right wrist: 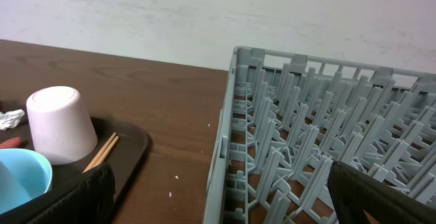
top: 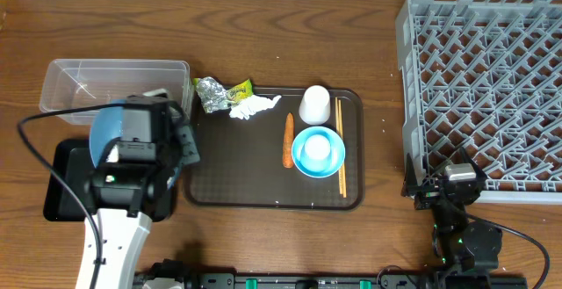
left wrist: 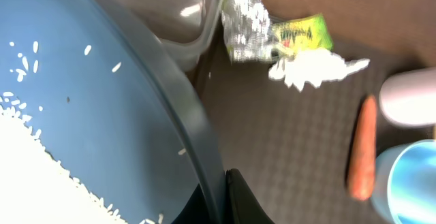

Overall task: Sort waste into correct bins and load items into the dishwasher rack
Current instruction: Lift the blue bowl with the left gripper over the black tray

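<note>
Blue bowl (left wrist: 102,115) of rice (left wrist: 27,163) overflows the left wrist view, edges cut off; the left gripper (left wrist: 219,200) pinches its rim. Overhead, the arm hides most of it, at the black tray's (top: 63,188) far end. By the rack (top: 492,69) the right gripper (top: 443,182) stands wide.

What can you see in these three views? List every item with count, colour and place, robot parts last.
table: 1, brown wood, under everything
clear tub: 1, clear, far left
black tray: 1, black, in front of tub
dark-blue bowl: 1, dark blue, held above black tray
rice: many grains, white, in dark-blue bowl
serving tray: 1, dark brown, centre
wrapper: 1, silver and yellow-green, serving tray's back-left corner
tissue: 1, white, beside wrapper
carrot: 1, orange, on serving tray
cup: 1, white, upside down on serving tray
light-blue bowl: 1, light blue, in front of cup
chopsticks: 2, wooden, right of light-blue bowl
rack: 1, grey, right
left gripper: 1, black, shut on dark-blue bowl's rim
right gripper: 1, black, open, by rack
</note>
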`<state>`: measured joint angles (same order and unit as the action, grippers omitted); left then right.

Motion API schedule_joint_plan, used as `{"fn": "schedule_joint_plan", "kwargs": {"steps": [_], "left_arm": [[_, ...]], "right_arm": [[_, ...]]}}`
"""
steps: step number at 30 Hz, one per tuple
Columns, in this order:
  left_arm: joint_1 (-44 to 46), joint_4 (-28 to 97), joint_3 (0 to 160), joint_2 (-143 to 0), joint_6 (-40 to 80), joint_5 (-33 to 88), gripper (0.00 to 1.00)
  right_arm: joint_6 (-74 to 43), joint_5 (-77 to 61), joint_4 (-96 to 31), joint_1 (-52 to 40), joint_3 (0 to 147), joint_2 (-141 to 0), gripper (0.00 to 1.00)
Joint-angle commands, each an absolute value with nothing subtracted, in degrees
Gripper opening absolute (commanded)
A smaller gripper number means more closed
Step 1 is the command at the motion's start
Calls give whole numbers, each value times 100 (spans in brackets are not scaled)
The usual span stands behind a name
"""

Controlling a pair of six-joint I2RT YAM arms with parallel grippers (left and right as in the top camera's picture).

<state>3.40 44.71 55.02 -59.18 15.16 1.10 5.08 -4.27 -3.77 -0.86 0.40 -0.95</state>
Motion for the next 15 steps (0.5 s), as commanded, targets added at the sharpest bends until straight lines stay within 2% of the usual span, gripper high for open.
{"fn": "schedule_joint_plan", "kwargs": {"steps": [1,15], "left_arm": [[-43,4285,5649,-5979,1354,593,6],[-1841,3625,5649,-6512,1356,2235,6]], "right_arm": [[582,-405,-401,-38,32,-47,99],[582,-408,-401,-38,32,-47,99]]}}
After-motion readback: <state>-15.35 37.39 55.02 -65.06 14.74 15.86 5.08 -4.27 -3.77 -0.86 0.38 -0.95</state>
